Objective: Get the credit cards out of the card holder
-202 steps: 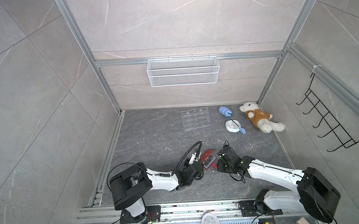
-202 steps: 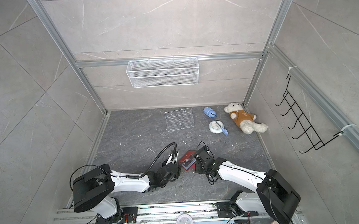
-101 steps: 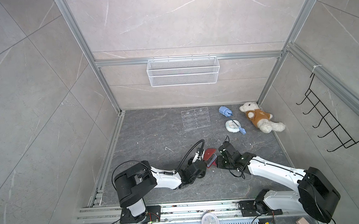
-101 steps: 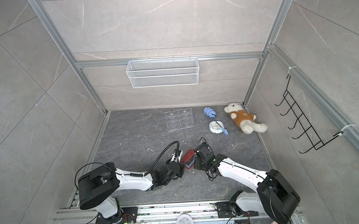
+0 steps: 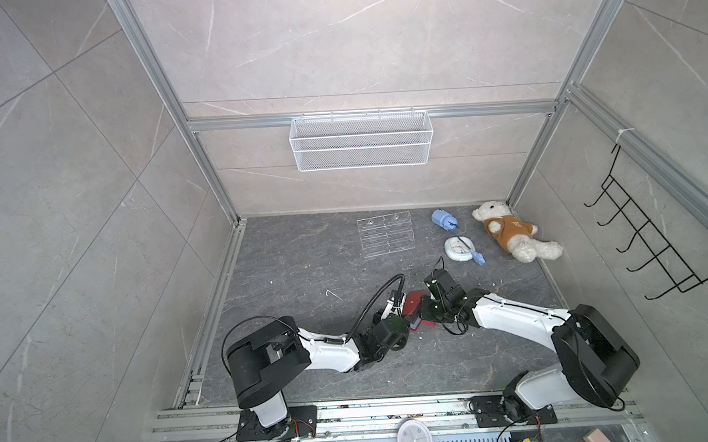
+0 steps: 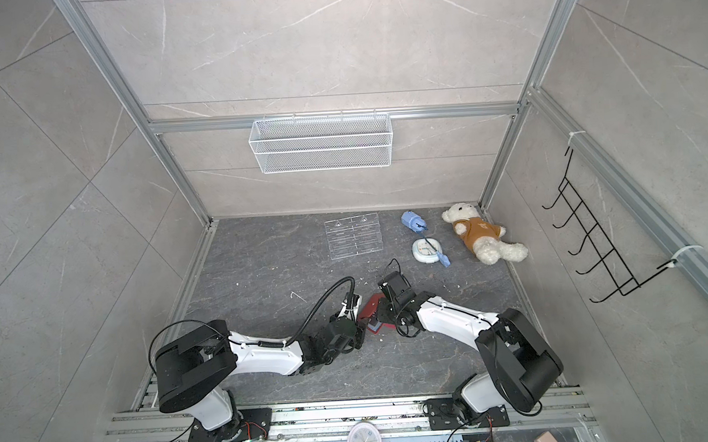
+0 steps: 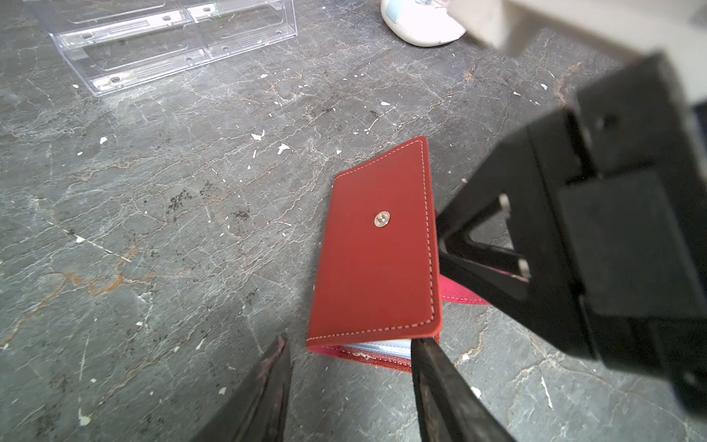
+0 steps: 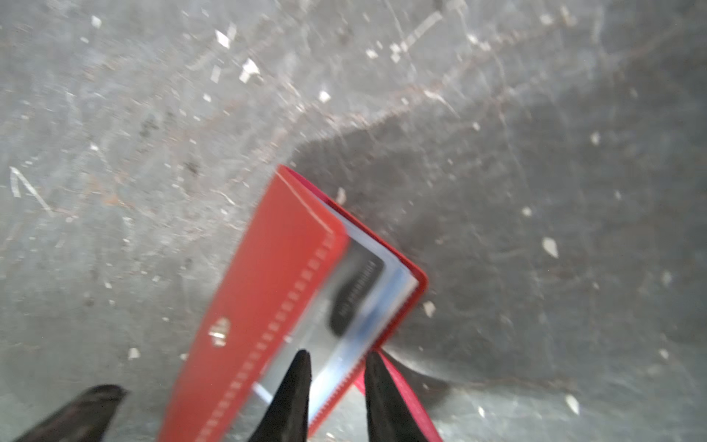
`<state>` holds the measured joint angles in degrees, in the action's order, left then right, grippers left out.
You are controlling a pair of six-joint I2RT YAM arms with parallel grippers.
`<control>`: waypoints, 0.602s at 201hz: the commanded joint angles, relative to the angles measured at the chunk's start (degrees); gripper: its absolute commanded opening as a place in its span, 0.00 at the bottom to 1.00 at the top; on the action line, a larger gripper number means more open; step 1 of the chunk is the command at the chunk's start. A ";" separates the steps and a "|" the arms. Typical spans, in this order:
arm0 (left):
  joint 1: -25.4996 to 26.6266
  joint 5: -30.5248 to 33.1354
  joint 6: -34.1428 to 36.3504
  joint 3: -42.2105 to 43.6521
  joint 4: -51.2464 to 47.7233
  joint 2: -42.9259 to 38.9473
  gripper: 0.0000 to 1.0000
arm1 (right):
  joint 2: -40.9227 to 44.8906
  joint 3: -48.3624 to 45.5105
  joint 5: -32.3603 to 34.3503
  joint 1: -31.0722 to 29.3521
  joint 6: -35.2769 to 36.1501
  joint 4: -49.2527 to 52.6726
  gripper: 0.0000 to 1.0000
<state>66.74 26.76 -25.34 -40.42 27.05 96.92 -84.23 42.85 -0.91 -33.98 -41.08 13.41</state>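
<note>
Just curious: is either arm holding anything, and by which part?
Cannot tell: right jaws straddle the inner sleeves of the card holder at its open edge; left jaws hold nothing.

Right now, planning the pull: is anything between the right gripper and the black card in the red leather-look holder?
Yes: a clear plastic sleeve covers the black card; the right gripper straddles its edge.

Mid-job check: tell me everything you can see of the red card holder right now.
The card holder is a red leather-look booklet with white stitching and a metal snap stud on its cover. It lies on the grey stone-look table, partly open, cover raised over clear and pale blue sleeves; one black credit card shows inside. The right end effector straddles the sleeves' edge, grip unclear; the left end effector, open, sits at one corner.
</note>
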 commanded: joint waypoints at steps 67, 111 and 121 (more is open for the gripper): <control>-0.21 -4.29 -1.50 3.55 5.84 -6.80 0.49 | -10.26 9.04 -4.16 0.79 4.55 -2.68 0.27; -0.40 -0.05 -4.29 7.03 -1.87 -17.02 0.52 | -14.28 13.46 -4.45 0.79 6.85 -1.53 0.27; -0.99 -0.03 -5.24 7.49 -4.02 -19.11 0.53 | -15.02 14.52 -4.45 0.81 7.44 -1.05 0.28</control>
<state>66.67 23.99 -27.70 -33.54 27.42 83.61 -97.27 54.11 -4.78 -33.34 -36.16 11.92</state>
